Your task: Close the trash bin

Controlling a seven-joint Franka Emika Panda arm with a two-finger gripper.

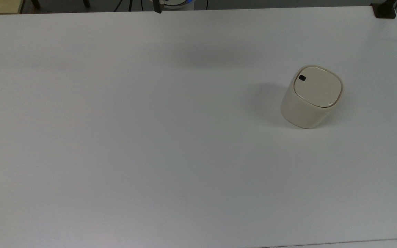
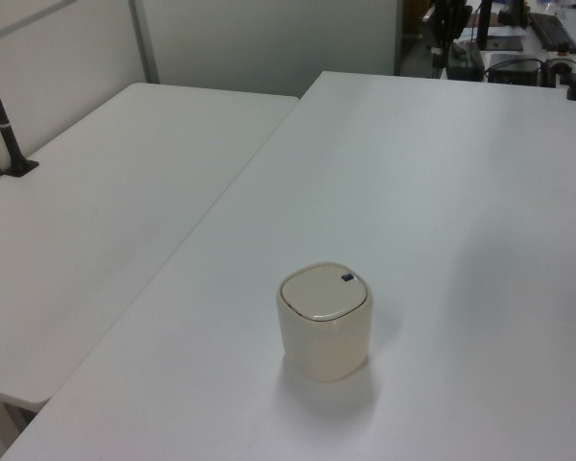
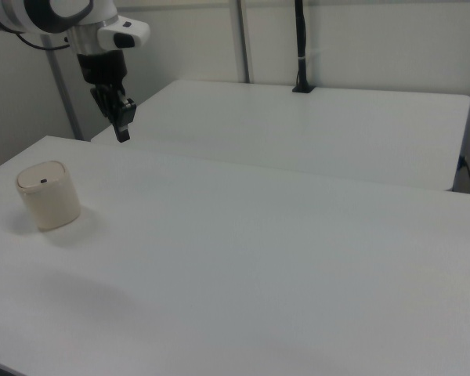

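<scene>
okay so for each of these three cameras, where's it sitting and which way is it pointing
Top view: overhead, looking down on the white table and closed trash bin; the gripper pokes in at the top edge.
Left view: raised at one table end, looking along it past the trash bin; the gripper is far back.
Right view: raised at a table side, facing across; arm and gripper beyond the trash bin.
All three share the bin.

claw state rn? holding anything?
Claw: holds nothing, up in the air by the table's edge, well away from the bin. Open or closed: cannot be told.
</scene>
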